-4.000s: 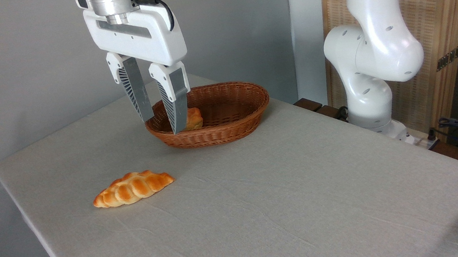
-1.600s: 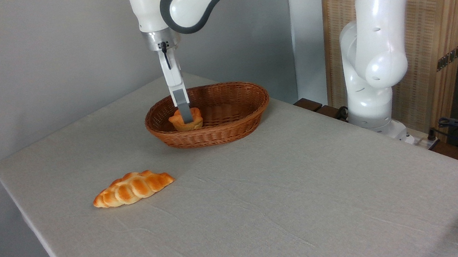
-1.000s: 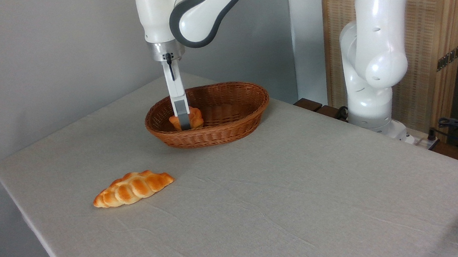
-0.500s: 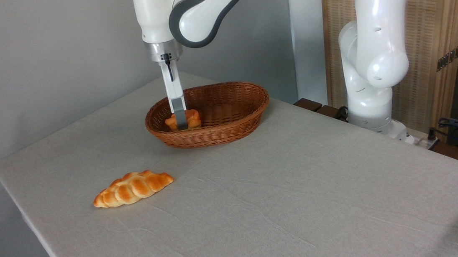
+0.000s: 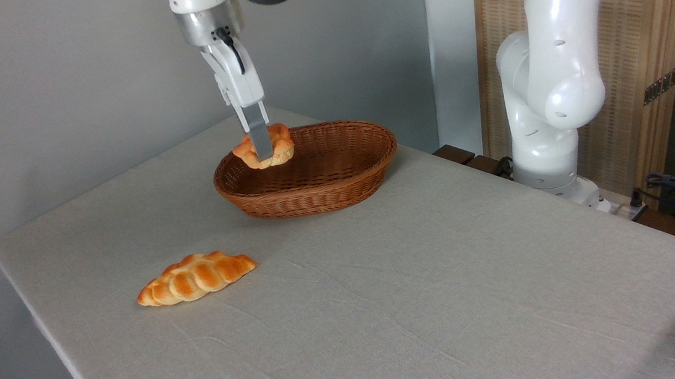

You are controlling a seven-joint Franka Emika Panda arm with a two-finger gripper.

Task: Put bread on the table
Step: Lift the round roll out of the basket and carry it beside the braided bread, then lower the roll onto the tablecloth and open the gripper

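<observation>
The small round knotted bread (image 5: 276, 141) hangs in the air just above the left end of the brown wicker basket (image 5: 337, 183). My gripper (image 5: 263, 151) is shut on the bread, seen edge-on, with one grey finger (image 5: 258, 135) across the front of the bun. The bun is tilted, its paler base facing down and right. Below and all around lies the table (image 5: 420, 280) under its light grey-beige cloth.
A longer braided golden loaf (image 5: 195, 277) lies on the cloth at the front left. The arm's white base (image 5: 545, 132) stands at the right beyond the table's far edge, before a wooden slatted screen. Cables lie at the far right.
My gripper went down into the basket, shut on the bread, and has now lifted it up and slightly left, out above the basket's rim. The braided loaf has not moved.
</observation>
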